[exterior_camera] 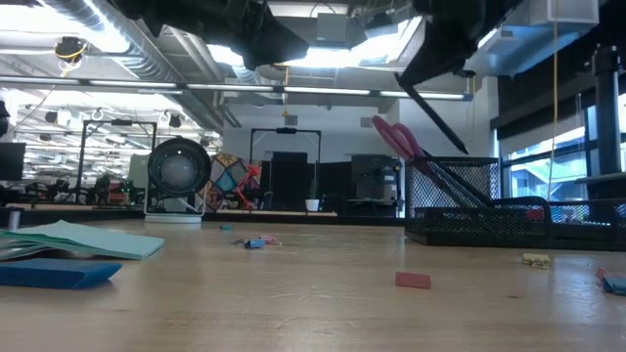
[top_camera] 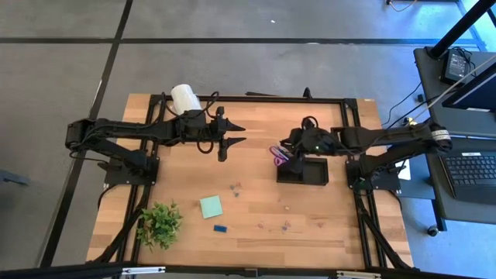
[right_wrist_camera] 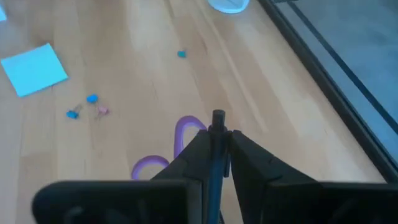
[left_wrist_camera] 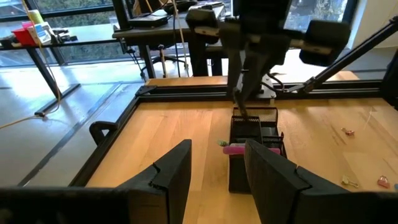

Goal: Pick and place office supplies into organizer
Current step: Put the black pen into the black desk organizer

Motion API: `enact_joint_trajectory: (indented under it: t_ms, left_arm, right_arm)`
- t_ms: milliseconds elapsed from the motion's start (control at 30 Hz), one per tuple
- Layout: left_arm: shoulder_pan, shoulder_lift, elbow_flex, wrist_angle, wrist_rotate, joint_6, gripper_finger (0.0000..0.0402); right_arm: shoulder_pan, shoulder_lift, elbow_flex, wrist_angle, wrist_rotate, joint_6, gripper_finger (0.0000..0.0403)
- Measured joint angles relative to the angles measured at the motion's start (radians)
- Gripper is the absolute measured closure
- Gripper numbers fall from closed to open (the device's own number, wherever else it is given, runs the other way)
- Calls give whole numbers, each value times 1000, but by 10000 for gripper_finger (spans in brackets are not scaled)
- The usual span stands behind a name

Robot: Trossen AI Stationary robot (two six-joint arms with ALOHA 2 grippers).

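Wooden tabletop is spreading out under me in the high view, and I am hanging my right gripper (top_camera: 287,149) over the near end of the organizer (top_camera: 304,171), where the purple-handled scissors (top_camera: 277,153) are already standing with their handles poking out; my left gripper (top_camera: 235,133) is waiting well apart, fingers partly open, near the white cylinder (top_camera: 185,98). Left out on the wood I am seeing the notepad (top_camera: 211,206), the blue block (top_camera: 220,229) and some scattered clips (top_camera: 235,187). Dropping to the low view, the mesh organizer (exterior_camera: 469,200) is sitting on the right with the scissors' pink-purple handles leaning out, and a thin dark pen (exterior_camera: 442,117) is slanting down from above toward its taller part. Looking through the left wrist view, I am watching the other arm holding that thin stick right above the organizer (left_wrist_camera: 255,146). In the right wrist view, my fingers (right_wrist_camera: 245,155) are pinching narrowly on the pen (right_wrist_camera: 217,134), with the scissor handles just below. I am judging that I am mid-placement: next I need to lower the pen tip into the compartment, keeping it clear of the scissors, then let go.
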Motion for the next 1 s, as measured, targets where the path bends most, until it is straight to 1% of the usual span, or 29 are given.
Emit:
enact_joint_trajectory:
  t_ms: [167, 333, 433, 633, 767, 1000]
  left_arm:
    - [0, 0, 0, 0, 0, 0, 258]
    - [0, 0, 0, 0, 0, 0, 258]
    - [0, 0, 0, 0, 0, 0, 258]
    - [0, 0, 0, 0, 0, 0, 258]
    - [0, 0, 0, 0, 0, 0, 258]
    - [0, 0, 0, 0, 0, 0, 258]
  right_arm:
    - [-28, 1, -71, 81, -40, -17, 351]
    - [-34, 1, -131, 108, -46, 6, 351]
    - [-34, 0, -176, 167, -50, 31, 349]
    - [-34, 0, -250, 225, -69, 69, 348]
    - [-34, 0, -267, 238, -68, 85, 345]
    - [-34, 0, -268, 236, -69, 80, 328]
